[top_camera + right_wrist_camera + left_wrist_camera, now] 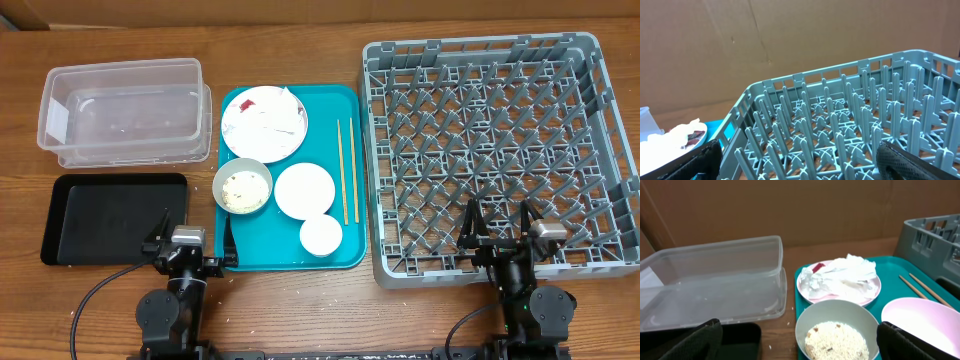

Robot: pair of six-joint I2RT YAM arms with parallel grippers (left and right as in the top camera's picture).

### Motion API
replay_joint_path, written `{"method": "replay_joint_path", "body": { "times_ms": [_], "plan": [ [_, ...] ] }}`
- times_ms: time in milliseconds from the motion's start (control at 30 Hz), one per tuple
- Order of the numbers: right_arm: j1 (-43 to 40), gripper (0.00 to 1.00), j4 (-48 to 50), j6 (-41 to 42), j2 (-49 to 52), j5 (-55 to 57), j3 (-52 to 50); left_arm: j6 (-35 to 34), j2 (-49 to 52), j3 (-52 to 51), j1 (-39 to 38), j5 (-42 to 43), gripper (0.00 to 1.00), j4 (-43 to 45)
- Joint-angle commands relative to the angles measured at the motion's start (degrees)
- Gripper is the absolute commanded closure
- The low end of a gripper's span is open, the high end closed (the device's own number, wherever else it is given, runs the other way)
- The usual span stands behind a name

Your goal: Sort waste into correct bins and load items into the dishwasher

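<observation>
Crumpled white napkins with red stains (270,118) (842,275) lie on the large plate (250,142) at the back of the teal tray. A bowl of rice (243,187) (836,340) sits in front of it, with a small plate (304,190) (920,322), a small cup (321,235) and two chopsticks (346,170) (920,289) to its right. The clear tub (120,110) (715,280) and the black tray (115,218) are at the left. The grey dish rack (500,150) (840,125) holds nothing. My left gripper (193,230) (800,345) is open, before the bowl. My right gripper (498,225) (800,160) is open at the rack's front edge.
The teal tray (345,255) lies between the black tray and the rack. A few loose rice grains (769,346) lie on the wooden table beside the bowl. A cardboard wall (790,40) stands behind the table.
</observation>
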Motion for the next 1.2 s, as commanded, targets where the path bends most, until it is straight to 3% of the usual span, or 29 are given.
{"method": "replay_joint_path", "body": {
  "times_ms": [0, 400, 667, 933, 1167],
  "plan": [
    [0.2, 0.00, 2.0, 0.0, -0.4, 0.0, -0.6, 0.9, -0.4, -0.4, 0.3, -0.3, 0.00, 3.1],
    [0.2, 0.00, 18.1, -0.1, -0.4, -2.4, 1.3, 0.5, -0.4, -0.2, 0.3, -0.3, 0.00, 21.7],
    [0.2, 0.00, 19.2, -0.5, -0.4, -2.3, 7.8, -1.9, 2.3, 4.0, 0.3, -0.4, 0.00, 22.3],
    [0.2, 0.00, 18.5, -0.5, 3.4, -2.3, 14.7, -0.9, 16.0, 13.3, 0.3, -0.4, 0.00, 22.5],
    [0.2, 0.00, 7.9, -0.5, 13.7, -2.9, 25.8, -0.9, 37.2, 31.3, 0.3, 6.1, 0.00, 17.3]
  ]
}}
